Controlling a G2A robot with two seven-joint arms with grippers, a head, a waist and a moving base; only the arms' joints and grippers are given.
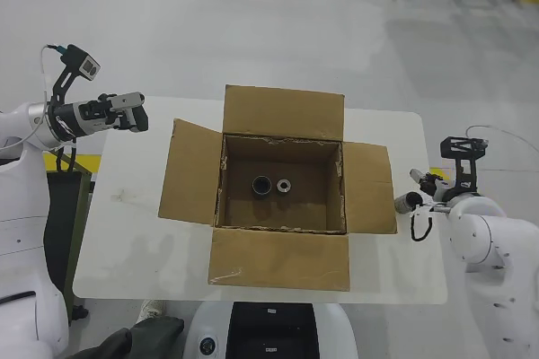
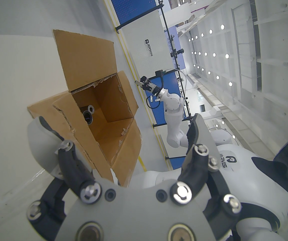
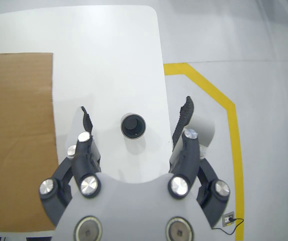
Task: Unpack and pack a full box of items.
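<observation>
Left wrist view: box (image 2: 86, 58) wall half hides a dark cylinder (image 2: 88, 118).

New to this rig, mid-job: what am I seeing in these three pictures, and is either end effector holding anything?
This is a two-armed robot at a white table. The top view looks down from above its arms; the other two come from a camera on each wrist, with that arm's own end effector in the foreground. On the table sits an open cardboard box, flaps spread, with a dark cylinder and a small metal ring on its floor. The left end effector is open and empty, off to one side of the box. The right end effector is open above a short black cylinder standing near the table's edge, fingers clear of it. Nothing is held.
</observation>
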